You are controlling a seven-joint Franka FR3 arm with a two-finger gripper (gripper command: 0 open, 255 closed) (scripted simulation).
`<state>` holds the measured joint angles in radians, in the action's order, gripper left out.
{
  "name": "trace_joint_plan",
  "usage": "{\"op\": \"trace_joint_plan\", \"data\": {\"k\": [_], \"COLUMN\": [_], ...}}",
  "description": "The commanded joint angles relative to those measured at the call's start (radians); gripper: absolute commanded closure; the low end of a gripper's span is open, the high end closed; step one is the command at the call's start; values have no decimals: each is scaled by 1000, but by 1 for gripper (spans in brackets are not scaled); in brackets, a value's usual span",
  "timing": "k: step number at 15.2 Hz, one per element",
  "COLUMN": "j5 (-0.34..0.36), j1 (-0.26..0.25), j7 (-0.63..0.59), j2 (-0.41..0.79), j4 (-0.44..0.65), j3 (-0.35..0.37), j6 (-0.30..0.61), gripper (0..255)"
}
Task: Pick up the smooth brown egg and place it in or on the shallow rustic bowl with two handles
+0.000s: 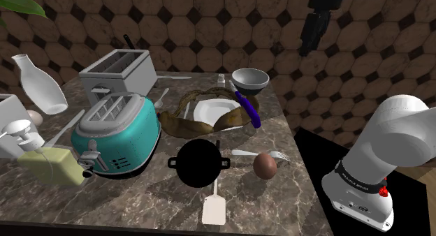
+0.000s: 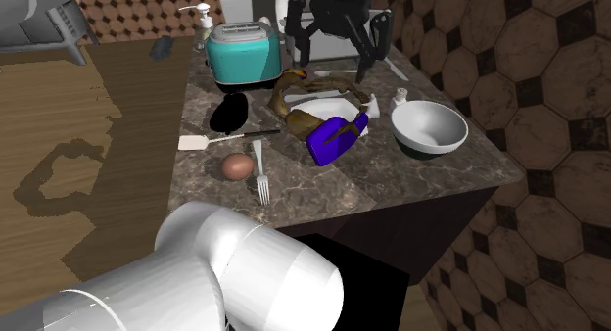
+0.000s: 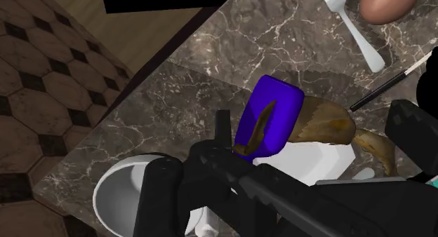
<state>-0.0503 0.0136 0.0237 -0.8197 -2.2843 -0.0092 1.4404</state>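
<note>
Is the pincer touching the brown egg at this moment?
Apart. In the second exterior view the pincer hangs in the air above the table, well clear of the egg lying beside the fork.

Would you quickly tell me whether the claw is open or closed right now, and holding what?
Claw: open, holding nothing.

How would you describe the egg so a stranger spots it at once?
Find the dark marble table and its black two-handled bowl. Beside the bowl lies a fork, the egg next to it. It alone is small, round and brown.
</note>
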Motion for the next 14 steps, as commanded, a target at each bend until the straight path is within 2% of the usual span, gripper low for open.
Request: {"op": "trace_joint_plan", "data": {"k": [1,7,14], "j5": [0,-108,-265], "j1": [0,30,41], "j7": [0,-219,-463], "j2": [0,-1,50], "j4": [0,-157,-301], "j3": [0,96,219], "j6": [0,76,198], "gripper": [0,0,0]}}
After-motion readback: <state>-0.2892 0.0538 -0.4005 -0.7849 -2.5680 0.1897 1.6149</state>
